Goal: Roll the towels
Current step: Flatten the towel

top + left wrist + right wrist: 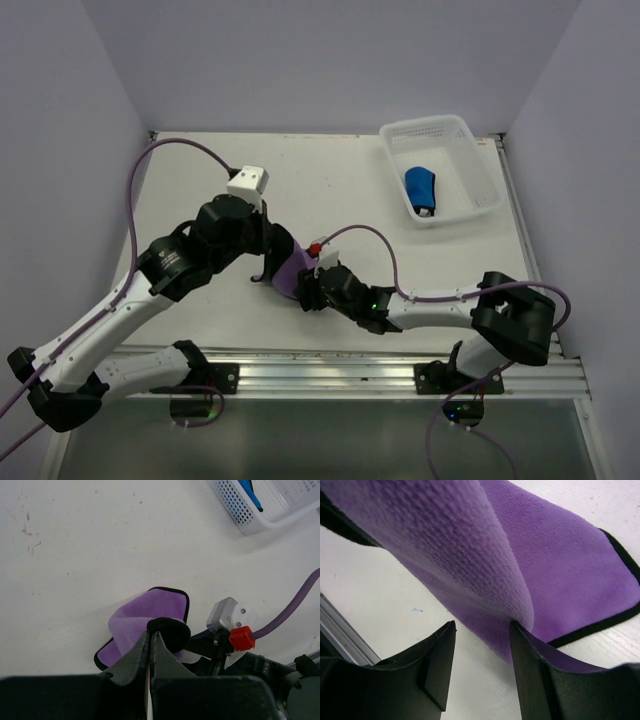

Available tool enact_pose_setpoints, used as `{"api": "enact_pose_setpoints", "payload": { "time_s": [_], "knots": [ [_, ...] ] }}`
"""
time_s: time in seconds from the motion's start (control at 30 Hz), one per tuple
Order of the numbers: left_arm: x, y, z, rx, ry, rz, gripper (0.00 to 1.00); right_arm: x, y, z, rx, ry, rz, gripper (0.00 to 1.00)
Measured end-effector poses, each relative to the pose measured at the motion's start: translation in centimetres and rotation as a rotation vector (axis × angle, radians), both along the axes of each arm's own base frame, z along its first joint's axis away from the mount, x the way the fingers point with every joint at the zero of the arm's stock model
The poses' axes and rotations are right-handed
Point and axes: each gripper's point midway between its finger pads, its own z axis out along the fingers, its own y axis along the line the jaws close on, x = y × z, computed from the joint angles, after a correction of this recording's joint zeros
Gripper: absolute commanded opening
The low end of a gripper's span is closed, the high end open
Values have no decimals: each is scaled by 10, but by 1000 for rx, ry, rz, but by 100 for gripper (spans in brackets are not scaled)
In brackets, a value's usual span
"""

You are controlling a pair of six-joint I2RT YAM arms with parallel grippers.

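The purple towel (pixel 289 270) with its dark hem lies mid-table, one side lifted and folded over. My left gripper (pixel 273 258) is shut on that raised hemmed edge (pixel 167 629), the fingers (pixel 136 655) pressed together. My right gripper (pixel 306 290) sits low at the towel's near right side. In the right wrist view it (pixel 482 629) is open, and a hanging fold of the purple towel (pixel 470 555) drapes against the inner side of one of the fingers (pixel 532 665); nothing is pinched. The blue towel (pixel 421 189) lies rolled in the basket.
A white perforated basket (pixel 458 127) stands at the back right; its corner (pixel 240 517) shows in the left wrist view. Purple cables loop above both arms. A metal rail (pixel 340 375) runs along the near table edge. Walls close in the left, back and right.
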Motion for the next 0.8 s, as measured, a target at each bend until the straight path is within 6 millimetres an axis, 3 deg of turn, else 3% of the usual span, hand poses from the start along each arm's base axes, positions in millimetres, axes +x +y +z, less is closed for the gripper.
{"api": "enact_pose_setpoints", "payload": {
  "time_s": [0.13,0.27,0.43,0.63,0.8],
  "knots": [
    [-2,1,2,-4,-1,-3,0,1,-3,-1,-11,-2,-11,50],
    [-3,2,7,-11,-9,-3,0,2,-8,11,4,-25,-22,45],
    [-4,3,3,-19,-15,-4,0,1,-14,24,23,-45,-25,49],
    [-4,-3,-39,38,57,-23,0,6,-26,10,-42,-40,-74,55],
    [2,-9,-44,45,61,-28,0,6,-30,-17,-116,-17,-80,56]
  ]
}}
